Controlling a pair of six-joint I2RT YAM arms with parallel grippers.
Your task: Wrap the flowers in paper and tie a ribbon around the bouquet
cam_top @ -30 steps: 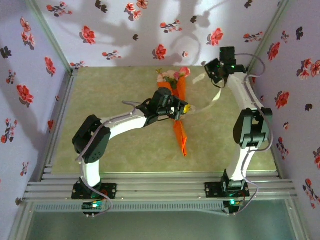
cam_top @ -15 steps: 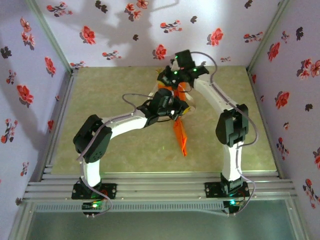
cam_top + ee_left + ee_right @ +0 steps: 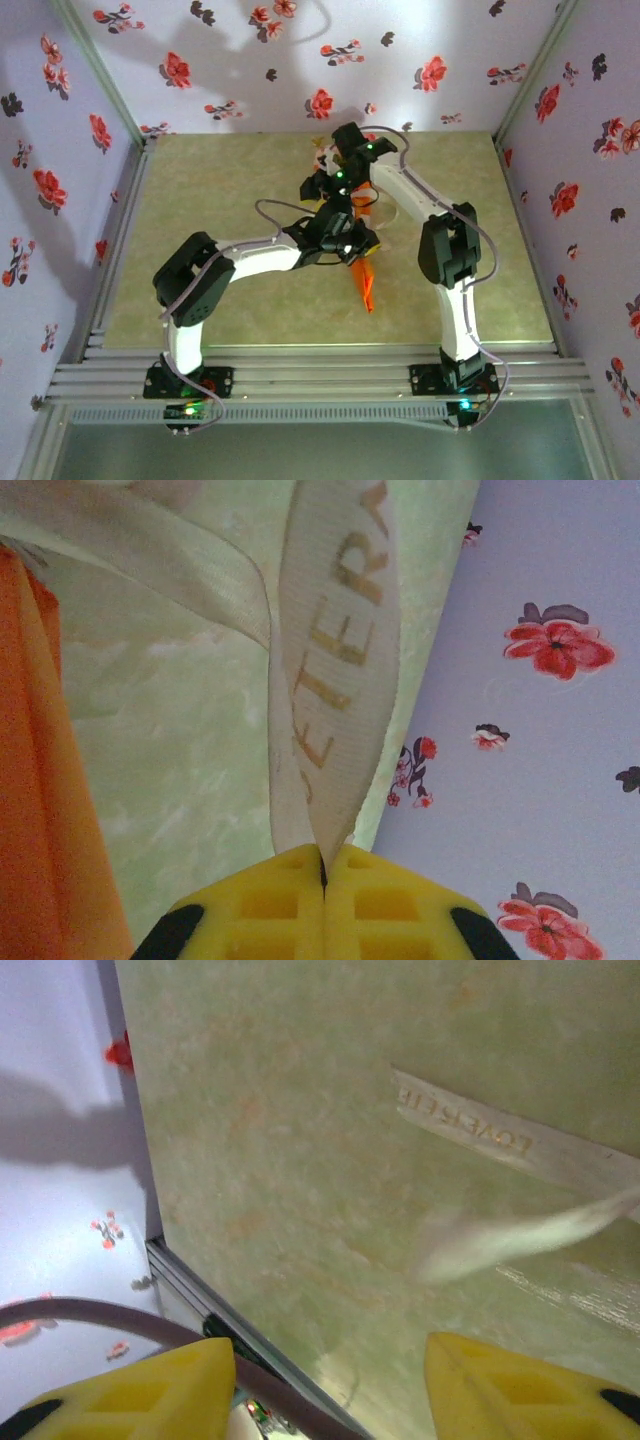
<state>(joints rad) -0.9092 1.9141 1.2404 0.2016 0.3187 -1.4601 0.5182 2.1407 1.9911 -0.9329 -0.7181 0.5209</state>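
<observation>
The bouquet (image 3: 363, 282) lies mid-table, a slim orange paper cone with its point toward the arms. Its flowers (image 3: 322, 153) peek out at the far end, mostly hidden behind my right arm. My left gripper (image 3: 358, 240) (image 3: 323, 865) hovers over the cone's middle, yellow jaws shut on the cream ribbon (image 3: 335, 680) with gold lettering. The orange paper (image 3: 40, 780) runs along the left edge of the left wrist view. My right gripper (image 3: 318, 187) (image 3: 330, 1355) is open beside the blooms, nothing between its fingers. Another stretch of ribbon (image 3: 500, 1140) lies flat on the table below it, and a blurred strand (image 3: 520, 1235) hangs loose.
The green marbled tabletop (image 3: 220, 210) is boxed in by pale walls with red flower prints (image 3: 320, 102). A metal rail (image 3: 200, 1285) runs along the table's edge in the right wrist view, and a grey cable (image 3: 150, 1330) crosses just in front of it.
My right arm has swung from the back right across to the bouquet's bloom end, and its jaws have opened. The left gripper stays shut on the ribbon, shifted slightly toward the near side.
</observation>
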